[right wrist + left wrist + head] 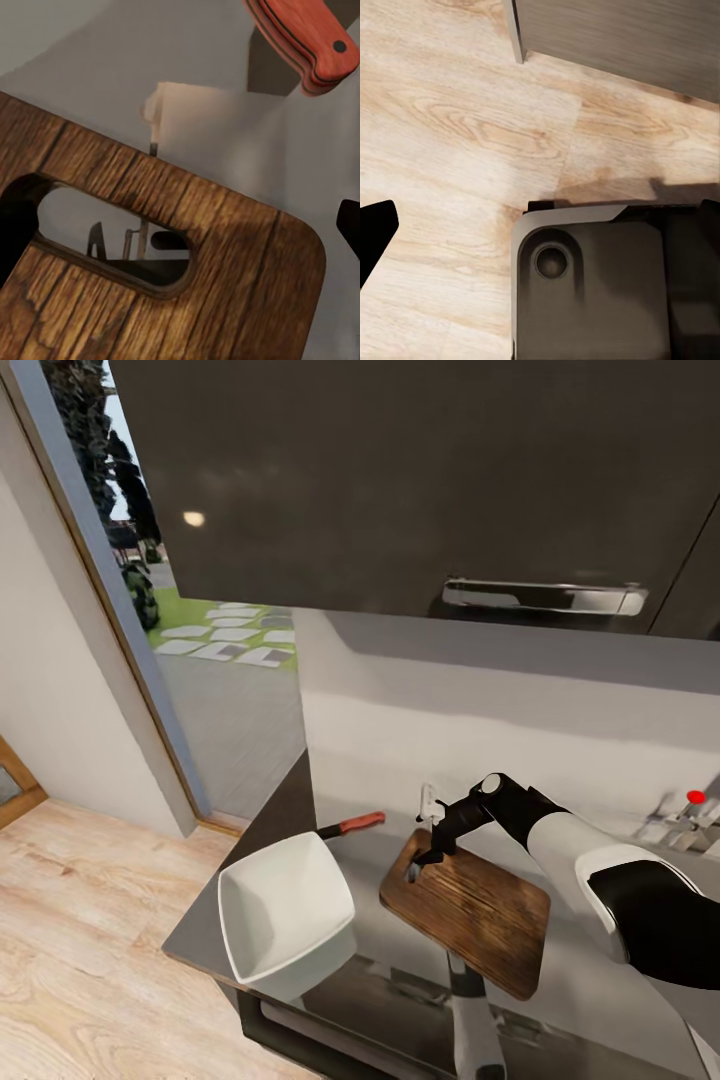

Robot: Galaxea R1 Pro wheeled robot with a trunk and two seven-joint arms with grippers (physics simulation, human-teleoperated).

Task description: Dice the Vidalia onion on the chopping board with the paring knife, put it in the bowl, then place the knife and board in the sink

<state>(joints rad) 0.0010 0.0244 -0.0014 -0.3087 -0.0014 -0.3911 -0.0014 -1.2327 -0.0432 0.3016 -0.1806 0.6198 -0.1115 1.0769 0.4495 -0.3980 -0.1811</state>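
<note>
Where the right arm reaches out over the counter, its right gripper hangs at the handle-hole end of the chopping board. Jaws point down at the board's slot; gap between them too small in the head view to judge, so cannot tell whether open or closed, and nothing seen held. Right wrist view: dark fingertips at the frame edges either side of the board's slotted end, board grain and rounded corner clear, counter surface seen through the slot.

Board lies flat on the counter, set at an angle. Bowl sits beside it near the counter's end corner, white, squarish, not touching the board. Paring knife lies on the counter behind the bowl, red-brown handle toward the board; blade partly hidden by the bowl rim. Handle end also shows in the right wrist view, just past the board's end.

Chrome tap with red knob at the far right of the counter. Dark wall cabinet overhead.

Left wrist view: wooden floor and the robot's dark base; left jaws cannot be judged.
</note>
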